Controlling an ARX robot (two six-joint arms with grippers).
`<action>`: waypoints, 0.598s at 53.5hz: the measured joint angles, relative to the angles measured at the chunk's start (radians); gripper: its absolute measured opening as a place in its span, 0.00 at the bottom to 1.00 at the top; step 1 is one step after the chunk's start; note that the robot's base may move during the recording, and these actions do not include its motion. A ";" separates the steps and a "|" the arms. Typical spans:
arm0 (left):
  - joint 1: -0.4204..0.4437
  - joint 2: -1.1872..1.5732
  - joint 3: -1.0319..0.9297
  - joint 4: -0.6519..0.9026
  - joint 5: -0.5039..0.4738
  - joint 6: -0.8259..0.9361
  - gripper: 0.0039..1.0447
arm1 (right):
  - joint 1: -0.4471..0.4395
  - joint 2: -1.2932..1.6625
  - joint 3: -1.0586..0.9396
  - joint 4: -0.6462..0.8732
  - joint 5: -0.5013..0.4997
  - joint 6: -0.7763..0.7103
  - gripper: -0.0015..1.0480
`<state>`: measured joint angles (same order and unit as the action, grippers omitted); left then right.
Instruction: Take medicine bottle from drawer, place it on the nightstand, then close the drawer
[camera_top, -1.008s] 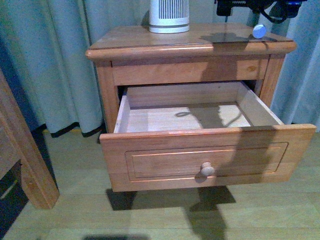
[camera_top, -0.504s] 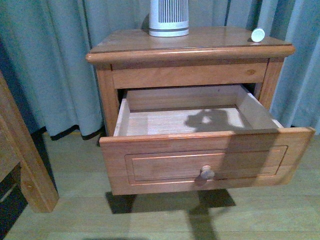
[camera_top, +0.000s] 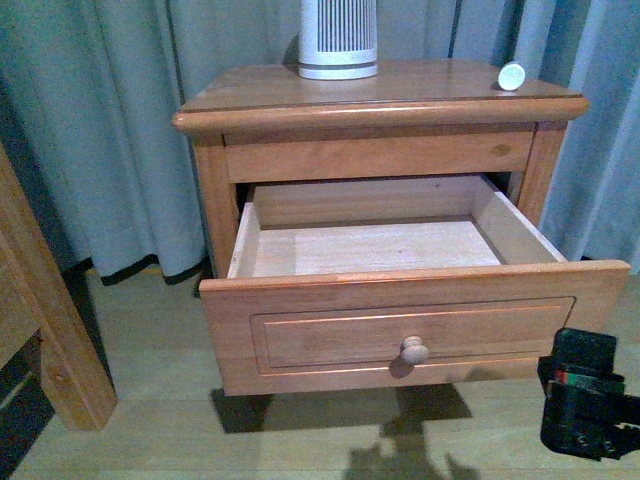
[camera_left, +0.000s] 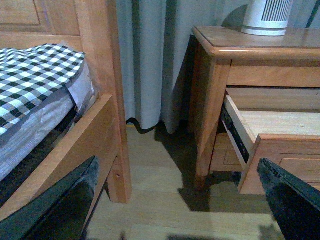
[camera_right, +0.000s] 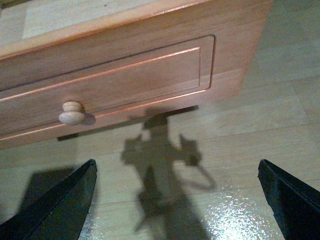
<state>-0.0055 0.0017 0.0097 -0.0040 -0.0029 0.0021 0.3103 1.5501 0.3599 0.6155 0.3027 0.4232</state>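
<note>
The medicine bottle (camera_top: 511, 76) is a small white cylinder lying on the nightstand (camera_top: 380, 85), at the right front of its top. The drawer (camera_top: 400, 320) stands pulled out, and its bare inside shows nothing. My right gripper (camera_top: 585, 405) hangs low at the front right, beside the drawer front's right end. In the right wrist view it is open (camera_right: 177, 205) over the floor, with the drawer's knob (camera_right: 72, 113) ahead of it. My left gripper (camera_left: 185, 210) is open above the floor between the bed and the nightstand (camera_left: 215, 50), holding nothing.
A tall white ribbed device (camera_top: 338, 40) stands at the back of the nightstand top. A wooden bed frame (camera_left: 95, 90) with checkered bedding (camera_left: 35, 75) lies to the left. Blue curtains (camera_top: 110, 120) hang behind. The floor is wooden (camera_top: 330, 440).
My right arm was over the nightstand top by the bottle a second ago. It has since left that spot and come down low at the drawer's front right. The bottle stays on top.
</note>
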 joint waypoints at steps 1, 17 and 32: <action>0.000 0.000 0.000 0.000 0.000 0.000 0.94 | 0.000 0.029 0.008 0.019 0.001 -0.001 0.93; 0.000 0.000 0.000 0.000 0.000 0.000 0.94 | -0.029 0.385 0.243 0.198 -0.008 -0.056 0.93; 0.000 0.000 0.000 0.000 0.000 0.000 0.94 | -0.095 0.642 0.615 0.126 -0.042 -0.106 0.93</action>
<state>-0.0055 0.0017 0.0097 -0.0040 -0.0029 0.0021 0.2150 2.1921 0.9745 0.7414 0.2607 0.3172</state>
